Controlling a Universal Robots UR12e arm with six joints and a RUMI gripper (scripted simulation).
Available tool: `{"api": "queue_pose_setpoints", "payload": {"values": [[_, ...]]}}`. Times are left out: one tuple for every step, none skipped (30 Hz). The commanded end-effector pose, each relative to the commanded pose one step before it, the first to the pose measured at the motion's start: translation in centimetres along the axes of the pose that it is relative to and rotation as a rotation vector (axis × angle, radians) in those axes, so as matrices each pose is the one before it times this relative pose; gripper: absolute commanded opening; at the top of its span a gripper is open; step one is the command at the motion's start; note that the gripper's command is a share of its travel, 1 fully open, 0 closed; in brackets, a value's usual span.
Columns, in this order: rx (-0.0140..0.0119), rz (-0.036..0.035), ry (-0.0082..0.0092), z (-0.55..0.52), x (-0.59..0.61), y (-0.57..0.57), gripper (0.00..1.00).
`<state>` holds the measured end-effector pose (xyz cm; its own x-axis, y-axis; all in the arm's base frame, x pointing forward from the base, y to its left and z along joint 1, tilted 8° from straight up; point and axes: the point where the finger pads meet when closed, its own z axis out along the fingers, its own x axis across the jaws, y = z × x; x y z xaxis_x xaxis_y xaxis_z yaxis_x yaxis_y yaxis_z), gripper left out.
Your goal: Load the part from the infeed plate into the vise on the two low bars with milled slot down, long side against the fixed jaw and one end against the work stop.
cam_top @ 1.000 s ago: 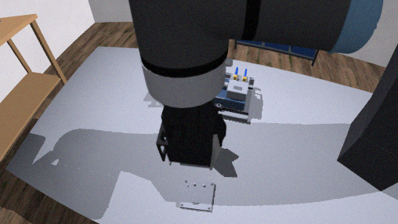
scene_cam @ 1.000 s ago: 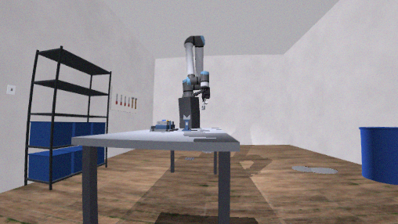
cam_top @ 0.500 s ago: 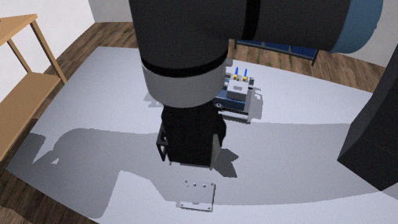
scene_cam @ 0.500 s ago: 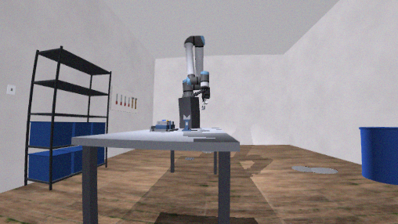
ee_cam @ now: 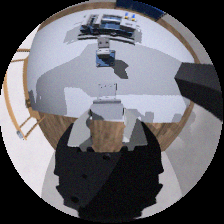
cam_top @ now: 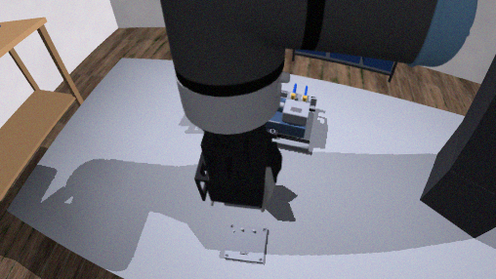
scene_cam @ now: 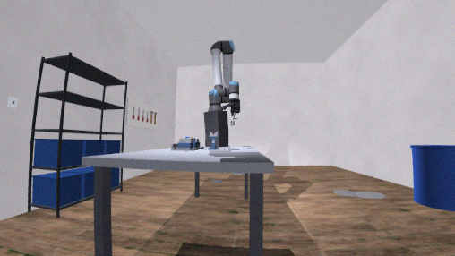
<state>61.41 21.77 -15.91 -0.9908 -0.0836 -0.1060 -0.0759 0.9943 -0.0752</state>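
My gripper [ee_cam: 107,108] [scene_cam: 233,120] is shut on the part [ee_cam: 106,110], a light grey block held across between the fingertips, in the air. In the top view the arm hides most of the fingers and part. I cannot tell which way the slot faces. The infeed plate [cam_top: 251,242] [ee_cam: 107,91] holds no block and shows its small pins. The V-block [ee_cam: 105,58] [scene_cam: 213,141] stands empty between plate and vise; the arm hides it in the top view. The vise [cam_top: 294,124] [ee_cam: 111,30] [scene_cam: 185,144] is at the far side; its bars, jaw gap and work stop are not clear.
The vise's blue and yellow air fittings [cam_top: 305,94] stick up above it. The dark robot pedestal [cam_top: 461,180] [ee_cam: 202,85] stands at the right. A wooden shelf unit [cam_top: 36,117] is beyond the table's left edge. A black rack with blue bins [scene_cam: 60,157] stands beyond the table.
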Motion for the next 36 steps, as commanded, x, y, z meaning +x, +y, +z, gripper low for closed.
{"api": "queue_pose_setpoints", "payload": {"values": [[-0.00017,0.00002,-0.00126,-0.053,-0.059,0.010,0.00],[0.00000,0.00001,0.00000,0.000,0.000,0.000,0.00],[0.00000,0.00002,0.00000,0.000,0.000,0.000,0.00],[0.00000,0.00003,0.00000,0.000,0.000,0.000,0.00],[0.00000,0.00004,0.00000,0.000,0.000,0.000,0.00],[0.00000,0.00005,0.00000,0.000,0.000,0.000,0.00],[0.00000,0.00007,0.00000,0.000,0.000,0.000,0.00],[0.00000,0.00009,0.00000,0.000,0.000,-0.001,0.00],[0.00000,0.00011,0.00000,0.000,0.000,-0.001,0.00],[0.00000,0.00013,0.00000,0.000,0.000,-0.001,0.00],[0.00000,0.00016,0.00000,0.000,0.000,-0.001,0.00],[0.00000,0.00019,0.00000,0.000,0.000,-0.001,0.00],[0.00000,0.00000,0.00000,0.000,0.000,0.000,0.00],[0.00000,0.00000,0.00000,0.000,0.000,0.000,0.00],[0.00000,0.00022,0.00000,0.000,0.000,-0.001,0.00],[0.00000,0.00025,0.00000,0.000,0.000,-0.002,0.00],[0.00000,0.00028,0.00000,0.000,0.000,-0.002,0.00],[0.00000,0.00032,0.00000,0.000,0.000,-0.002,0.00],[0.00000,0.00035,0.00000,0.000,0.000,-0.002,0.00],[0.00000,0.00039,0.00000,0.000,0.000,-0.002,0.00],[0.00000,0.00044,0.00000,0.000,0.000,-0.003,0.00],[0.00000,0.00048,0.00000,0.000,0.000,-0.003,0.00],[0.00000,0.00052,0.00000,0.000,0.000,-0.003,0.00],[0.00000,0.00057,0.00000,0.000,0.000,-0.004,0.00],[0.00000,0.00062,0.00000,0.000,0.000,-0.004,0.00],[0.00000,0.00067,0.00000,0.000,0.000,-0.004,0.00],[0.00000,0.00072,0.00000,0.000,0.000,-0.005,0.00],[0.00000,0.00078,0.00000,0.000,0.000,-0.005,0.00],[0.00000,0.00083,0.00000,0.000,0.000,-0.005,0.00],[0.00000,0.00000,0.00000,0.000,0.000,0.000,0.00],[0.00000,0.00000,0.00000,0.000,0.000,0.000,0.00],[0.00000,0.00089,0.00000,0.000,0.000,-0.006,0.00],[0.00000,0.00095,0.00000,0.000,0.000,-0.006,0.00],[0.00000,0.00101,0.00000,0.000,0.000,-0.006,0.00],[0.00000,0.00107,0.00000,0.000,0.000,-0.007,0.00],[0.00000,0.00113,0.00000,0.000,0.000,-0.007,0.00]]}}
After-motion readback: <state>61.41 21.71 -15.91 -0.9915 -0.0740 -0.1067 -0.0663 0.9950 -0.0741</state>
